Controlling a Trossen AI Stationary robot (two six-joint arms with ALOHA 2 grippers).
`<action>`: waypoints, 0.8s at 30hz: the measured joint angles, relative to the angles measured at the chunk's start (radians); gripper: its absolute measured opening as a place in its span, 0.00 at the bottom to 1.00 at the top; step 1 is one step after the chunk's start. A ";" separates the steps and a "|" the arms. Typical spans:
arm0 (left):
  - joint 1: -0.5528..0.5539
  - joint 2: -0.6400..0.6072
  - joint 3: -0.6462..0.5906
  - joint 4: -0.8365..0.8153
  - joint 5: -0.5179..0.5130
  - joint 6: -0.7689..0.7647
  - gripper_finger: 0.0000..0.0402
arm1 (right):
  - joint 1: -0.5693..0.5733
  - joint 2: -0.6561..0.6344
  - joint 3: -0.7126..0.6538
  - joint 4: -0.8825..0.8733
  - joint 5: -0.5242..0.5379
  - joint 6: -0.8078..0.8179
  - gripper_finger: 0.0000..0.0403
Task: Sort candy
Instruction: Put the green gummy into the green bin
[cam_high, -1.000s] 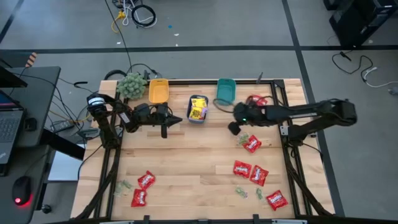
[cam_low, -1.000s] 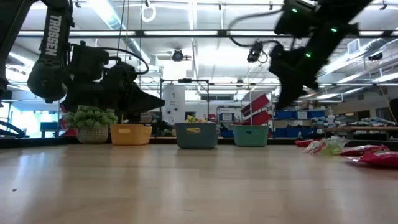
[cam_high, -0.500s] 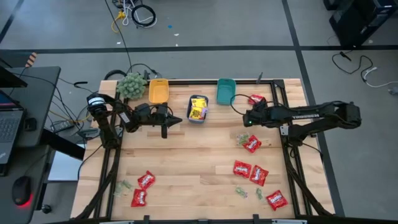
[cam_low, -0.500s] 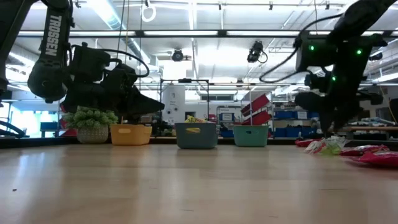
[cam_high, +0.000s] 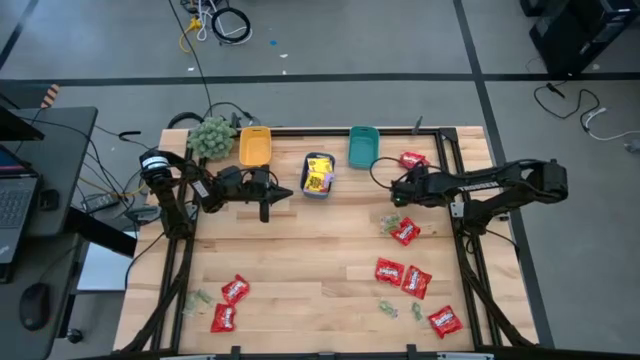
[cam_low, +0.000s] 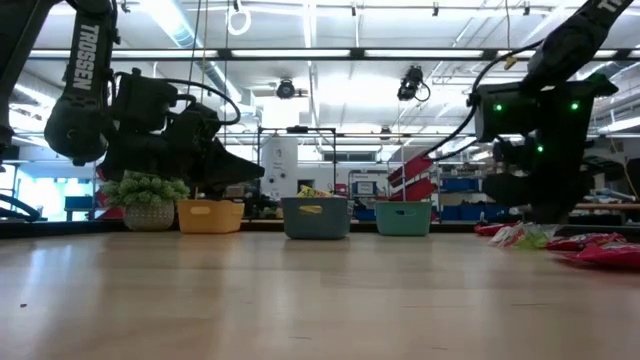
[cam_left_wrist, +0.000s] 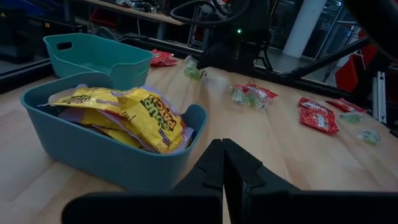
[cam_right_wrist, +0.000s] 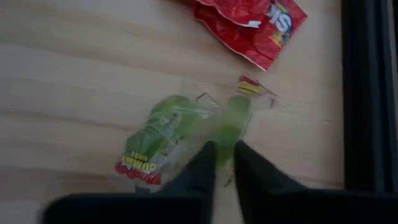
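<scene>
Found the right gripper (cam_right_wrist: 222, 163) low over the table's right half, near a red packet (cam_right_wrist: 249, 25), fingers a narrow gap apart and straddling the end of a pale green packet (cam_right_wrist: 233, 115); recorded a second green packet (cam_right_wrist: 155, 143) just beside it. Noted the left gripper (cam_left_wrist: 222, 155) waiting, fingers pressed together, short of the blue bin (cam_left_wrist: 93, 149) holding yellow packets (cam_left_wrist: 137, 112). Counted further red packets (cam_high: 402, 275) and green ones scattered over the near part of the table. Judged the green packet very light, soft, crinkly and slick, liable to skid or fold under the tips; advise pressing down to the wood, then pinching across the wrapper's flat end
</scene>
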 joint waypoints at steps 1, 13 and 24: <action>0.000 0.000 0.000 0.000 0.000 0.000 0.00 | 0.000 -0.004 0.008 -0.011 0.000 -0.014 0.04; 0.000 0.000 0.000 -0.001 -0.019 -0.002 0.00 | -0.004 -0.061 0.274 0.005 0.088 -0.216 0.00; 0.000 0.000 0.000 -0.004 -0.042 -0.003 0.00 | -0.185 0.161 0.429 0.454 -0.086 -0.617 0.00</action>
